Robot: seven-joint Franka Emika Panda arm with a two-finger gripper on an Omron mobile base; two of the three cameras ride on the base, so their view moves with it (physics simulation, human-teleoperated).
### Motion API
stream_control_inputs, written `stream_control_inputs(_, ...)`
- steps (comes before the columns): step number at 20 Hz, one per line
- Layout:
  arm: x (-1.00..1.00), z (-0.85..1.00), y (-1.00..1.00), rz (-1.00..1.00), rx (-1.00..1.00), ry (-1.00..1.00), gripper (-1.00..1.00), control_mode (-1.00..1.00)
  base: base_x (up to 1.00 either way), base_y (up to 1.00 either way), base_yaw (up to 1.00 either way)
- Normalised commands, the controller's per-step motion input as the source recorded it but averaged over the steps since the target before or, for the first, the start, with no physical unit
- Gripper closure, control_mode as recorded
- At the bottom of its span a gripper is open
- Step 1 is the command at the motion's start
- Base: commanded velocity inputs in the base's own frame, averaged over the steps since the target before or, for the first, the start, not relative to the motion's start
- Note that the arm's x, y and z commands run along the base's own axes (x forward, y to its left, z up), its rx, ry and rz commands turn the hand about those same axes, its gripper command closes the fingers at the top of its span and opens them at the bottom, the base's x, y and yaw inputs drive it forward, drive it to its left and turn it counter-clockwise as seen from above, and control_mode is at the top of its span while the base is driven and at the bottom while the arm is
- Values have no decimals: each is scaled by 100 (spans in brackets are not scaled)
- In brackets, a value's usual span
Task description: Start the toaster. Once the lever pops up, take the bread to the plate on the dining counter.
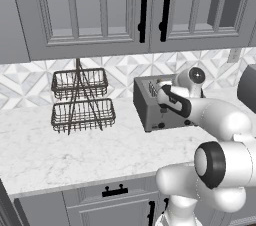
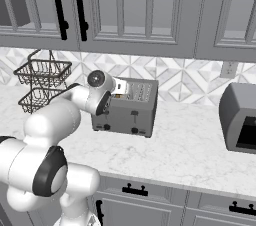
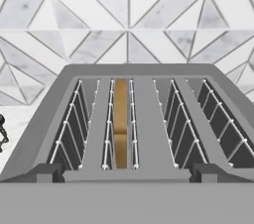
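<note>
Basket rack (image 1: 80, 101): two wire tiers, far left on the bench (image 1: 60, 155).
Toaster (image 2: 131, 107): mid-bench, against the tiled wall.
Bread (image 3: 120, 129): down in the second slot from the left.
Claw (image 1: 159, 89): jaws wide, holding nothing, over the toaster top.

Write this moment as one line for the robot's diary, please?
stage: reaching toaster | bread: down in second slot from left | lever: untouched | gripper: open, above toaster
</note>
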Motion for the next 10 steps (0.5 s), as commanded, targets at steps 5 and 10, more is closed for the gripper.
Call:
stream_control_inputs(5,0,-22,4,0,0,0,-100,-100,0,0,0)
stream_control_inputs(10,0,-13,0,0,0,0,-100,-100,0,0,0)
